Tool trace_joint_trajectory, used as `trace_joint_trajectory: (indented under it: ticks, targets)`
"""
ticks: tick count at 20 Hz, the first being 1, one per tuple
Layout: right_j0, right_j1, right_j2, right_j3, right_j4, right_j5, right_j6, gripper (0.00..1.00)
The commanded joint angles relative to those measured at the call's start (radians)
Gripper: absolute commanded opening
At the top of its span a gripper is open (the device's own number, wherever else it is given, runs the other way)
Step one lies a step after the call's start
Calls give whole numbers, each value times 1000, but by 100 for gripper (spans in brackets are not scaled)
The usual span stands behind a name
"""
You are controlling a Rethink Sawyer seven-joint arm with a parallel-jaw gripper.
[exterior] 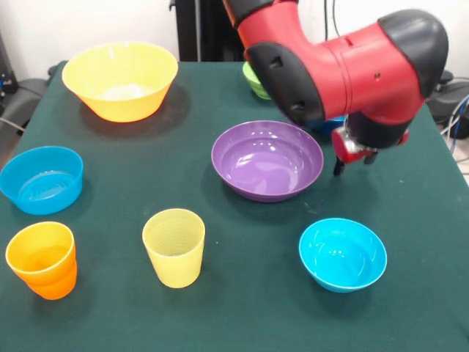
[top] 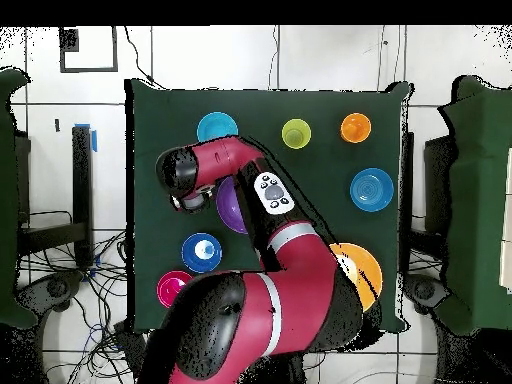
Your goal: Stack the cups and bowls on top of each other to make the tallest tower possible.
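- Front view: nearly everything sits single on the green table [exterior: 220, 315]. Big yellow bowl [exterior: 121, 79] far left, purple bowl [exterior: 267, 159] in the middle, cyan bowl [exterior: 342, 254] near right, light blue bowl [exterior: 42, 179] at the left edge.
- Orange cup [exterior: 42, 259] and pale yellow cup [exterior: 174, 246] stand upright along the near side, well apart, nothing in them that I can see.
- A bit of the lime bowl [exterior: 254, 78] pokes out behind the arm [exterior: 344, 70], and a sliver of blue shows under it.
- The gripper [exterior: 353, 150] hangs just right of the purple bowl, close over the cloth. Something red is at the tip, but I can't tell whether that's a held thing or part of the tool, so no call from me on whether the jaws are apart or together.
- Overhead view: same story. The dark blue bowl [top: 201, 251] has something pale in its middle, can't make out what. A red bowl [top: 172, 288] sits at the corner near the robot's base, and whether a cup sits in it I can't say.
- My read: barely started. At most one short nested pair exists, and the other bowls and cups are all left to stack.
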Motion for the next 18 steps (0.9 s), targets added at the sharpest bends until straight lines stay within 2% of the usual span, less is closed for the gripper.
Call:
trace_joint_trajectory:
  ticks: [1, 4, 9, 18]
  targets:
    - [-6, -262, 22, 290, 14, 25, -107, 100]
    - [-13, -307, 39, 313, 15, 6, -112, 100]
    - [-13, -306, 38, 290, 5, 20, -127, 100]
    - [-44, -285, 36, 237, -36, -28, -175, 100]
